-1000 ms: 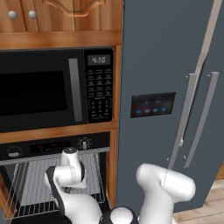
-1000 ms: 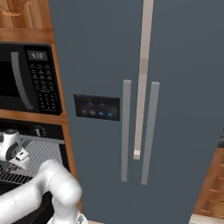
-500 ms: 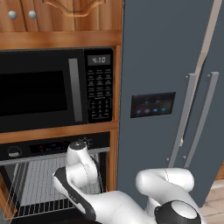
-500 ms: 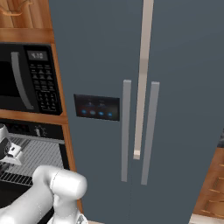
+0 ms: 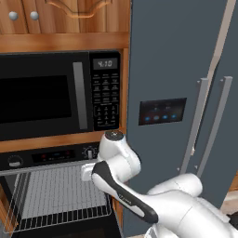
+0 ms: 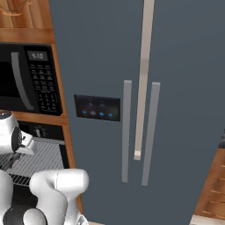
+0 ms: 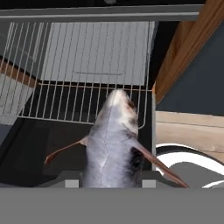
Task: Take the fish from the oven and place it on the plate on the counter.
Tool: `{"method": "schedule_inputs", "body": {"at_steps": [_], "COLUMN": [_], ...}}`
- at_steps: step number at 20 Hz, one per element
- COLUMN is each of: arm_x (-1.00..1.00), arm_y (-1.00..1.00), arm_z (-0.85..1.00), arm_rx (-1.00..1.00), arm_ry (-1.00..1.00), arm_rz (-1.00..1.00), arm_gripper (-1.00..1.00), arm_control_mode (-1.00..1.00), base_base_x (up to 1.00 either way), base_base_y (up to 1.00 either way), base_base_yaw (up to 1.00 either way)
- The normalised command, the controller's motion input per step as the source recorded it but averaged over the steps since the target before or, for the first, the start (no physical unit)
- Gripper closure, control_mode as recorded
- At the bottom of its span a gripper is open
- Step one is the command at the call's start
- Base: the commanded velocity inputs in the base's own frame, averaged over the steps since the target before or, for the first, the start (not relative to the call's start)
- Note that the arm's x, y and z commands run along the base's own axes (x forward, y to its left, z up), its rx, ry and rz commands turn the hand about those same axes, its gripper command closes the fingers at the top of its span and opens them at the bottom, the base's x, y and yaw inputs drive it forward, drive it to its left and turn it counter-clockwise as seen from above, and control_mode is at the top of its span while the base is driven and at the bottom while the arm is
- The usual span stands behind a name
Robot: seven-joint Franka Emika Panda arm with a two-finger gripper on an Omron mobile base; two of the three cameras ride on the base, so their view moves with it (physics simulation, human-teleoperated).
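The grey-brown fish (image 7: 111, 140) stands up between my gripper's (image 7: 109, 182) fingertips in the hand view, head pointing away, fins spread to both sides. The gripper is shut on it. It hangs in front of the oven (image 5: 56, 195), just off the front right corner of the wire rack (image 7: 65, 74). In the left base view my hand (image 5: 88, 172) sits at the right edge of the oven mouth, below the knob panel (image 5: 46, 155). The plate and the counter are out of view.
A black microwave (image 5: 46, 97) sits right above the oven. The dark grey fridge (image 5: 176, 69) with long silver handles (image 6: 127, 132) fills the right side. A wooden post (image 7: 183, 48) separates oven and fridge. The oven's dark open door (image 7: 35, 144) lies below the hand.
My hand has drawn up and to the right, out of the oven cavity to its right front edge, with the fish still in its grip. The base has stayed put.
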Motion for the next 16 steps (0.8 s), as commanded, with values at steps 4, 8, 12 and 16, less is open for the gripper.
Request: {"method": "schedule_inputs", "body": {"at_steps": [4, 8, 12, 16], "arm_x": [0.0, -0.06, -0.05, -0.14], "arm_y": [-1.0, -1.0, -0.96, -0.8], "arm_z": [0.82, 0.74, 0.73, 0.72], "arm_rx": [0.0, 0.0, -0.01, -0.04], "arm_ry": [-0.09, -0.09, -0.07, -0.08], "arm_rz": [0.0, 0.0, 0.02, 0.09], "arm_gripper": [1.0, 1.0, 1.0, 1.0], "arm_control_mode": [-1.0, -1.0, -1.0, -1.0], "base_base_x": [0.0, 0.0, 0.0, 0.0], "base_base_y": [0.0, 0.0, 0.0, 0.0], "base_base_yaw": [0.0, 0.0, 0.0, 0.0]}}
